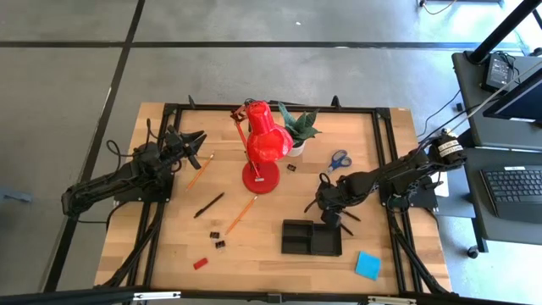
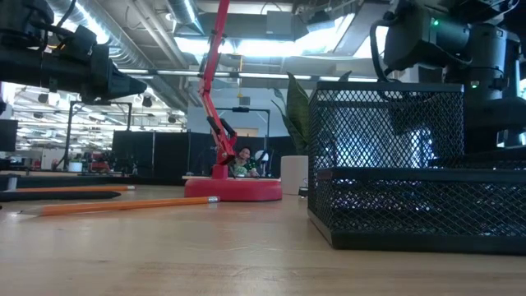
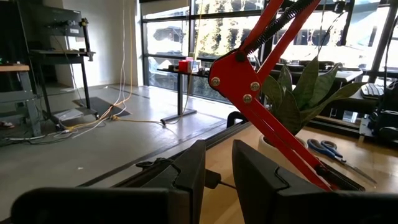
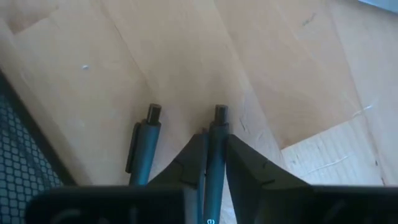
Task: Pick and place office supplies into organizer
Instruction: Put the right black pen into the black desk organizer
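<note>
Two dark pens lie side by side on the wooden table just beyond the black mesh organizer (image 1: 312,237). My right gripper (image 4: 214,142) points down over them and is shut on one pen (image 4: 216,124). The other pen (image 4: 143,146) lies free beside it, flat on the wood. My left gripper (image 1: 193,146) waits level near the table's far left with a narrow gap between its fingers and nothing in it. Blue-handled scissors (image 1: 339,159), two orange pencils (image 1: 200,172) (image 1: 241,214), another black pen (image 1: 208,205), small clips (image 1: 218,233), a red block (image 1: 200,263) and a blue note pad (image 1: 367,264) lie loose. My right gripper pinches the pen's shaft (image 4: 217,127) between its two fingers, a short way back from the button end. The fingers come from above, pointing down, one on each side of the pen. The pen seems to lie level on the table beside the free pen.
A red desk lamp (image 1: 262,144) stands mid-table with a potted plant (image 1: 298,127) behind it. The organizer's mesh wall (image 4: 18,155) is close beside the pens. A black frame (image 1: 383,152) edges the table. Bare wood lies between lamp and organizer.
</note>
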{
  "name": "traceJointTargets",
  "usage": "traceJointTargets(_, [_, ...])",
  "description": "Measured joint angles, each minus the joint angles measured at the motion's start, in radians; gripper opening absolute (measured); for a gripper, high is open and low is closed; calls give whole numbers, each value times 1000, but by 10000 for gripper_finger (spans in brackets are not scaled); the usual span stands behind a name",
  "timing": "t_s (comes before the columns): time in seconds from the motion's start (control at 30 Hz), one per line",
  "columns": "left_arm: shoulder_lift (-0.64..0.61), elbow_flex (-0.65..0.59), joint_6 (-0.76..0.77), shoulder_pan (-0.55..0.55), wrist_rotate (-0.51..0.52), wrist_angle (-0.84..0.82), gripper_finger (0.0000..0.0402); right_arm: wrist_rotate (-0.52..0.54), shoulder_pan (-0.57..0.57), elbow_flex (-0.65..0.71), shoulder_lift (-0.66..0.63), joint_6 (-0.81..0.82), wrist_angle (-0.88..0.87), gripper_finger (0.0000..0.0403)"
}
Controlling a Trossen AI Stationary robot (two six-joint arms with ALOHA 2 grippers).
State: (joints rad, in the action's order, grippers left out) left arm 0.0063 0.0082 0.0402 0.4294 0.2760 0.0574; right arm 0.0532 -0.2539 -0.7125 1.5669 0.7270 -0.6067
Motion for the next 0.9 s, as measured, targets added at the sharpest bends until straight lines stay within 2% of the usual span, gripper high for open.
traceJointTargets(0.23, [0, 0, 0, 0, 0, 0, 74, 1, 0, -24, -37, -35, -26, 48])
traceJointTargets(0.4, [0, 0, 0, 0, 0, 0, 74, 7, 5, -68, -118, -84, -69, 48])
traceJointTargets(0.63, [0, 0, 1, 0, 0, 0, 74, 145, 8, -138, -263, -166, -79, 50])
traceJointTargets(0.8, [0, 0, 0, 0, 0, 0, 74, 261, -1, -178, -368, -273, 58, 50])
traceJointTargets(0.9, [0, 0, 0, 0, 0, 0, 74, 264, -8, -178, -411, -351, 228, 50])
